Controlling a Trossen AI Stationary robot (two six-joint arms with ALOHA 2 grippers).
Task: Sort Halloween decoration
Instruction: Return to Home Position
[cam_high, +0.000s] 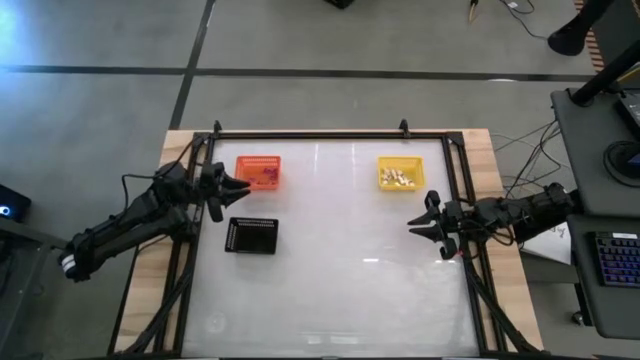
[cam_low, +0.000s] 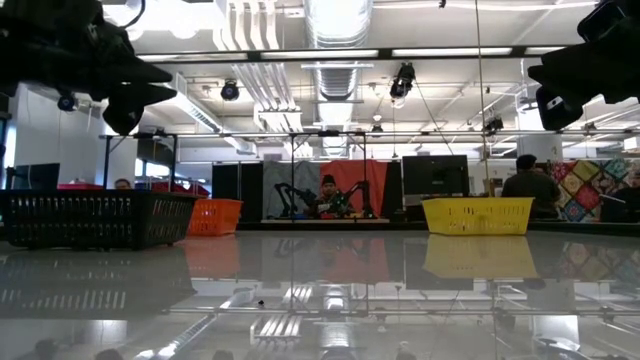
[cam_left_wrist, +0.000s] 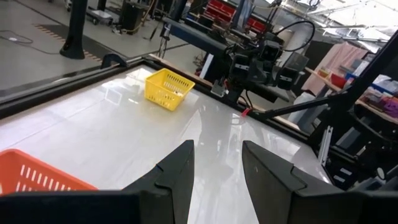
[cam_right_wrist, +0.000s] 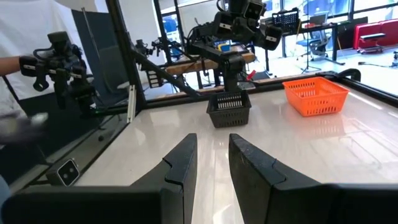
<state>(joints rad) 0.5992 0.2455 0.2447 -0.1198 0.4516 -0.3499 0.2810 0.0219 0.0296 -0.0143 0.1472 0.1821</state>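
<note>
Dark purple trinkets of the Halloween decoration (cam_high: 267, 176) lie inside the small orange basket (cam_high: 258, 172) at the far left. Cream ones (cam_high: 398, 178) lie inside the yellow basket (cam_high: 400, 173) at the far right. My left gripper (cam_high: 243, 190) hovers just beside the orange basket's near edge, above the table. It is open with nothing between its fingers (cam_left_wrist: 177, 177). My right gripper (cam_high: 420, 215) hovers near the table's right side, below the yellow basket in the high view. Its fingers (cam_right_wrist: 183, 165) stand a little apart and hold nothing.
The glossy white tabletop (cam_high: 340, 270) is framed by a black rail (cam_high: 320, 135). The black tray (cam_right_wrist: 229, 109) stands left of centre, near the left arm. Beyond the table are desks, other robot arms and seated people (cam_low: 328, 195).
</note>
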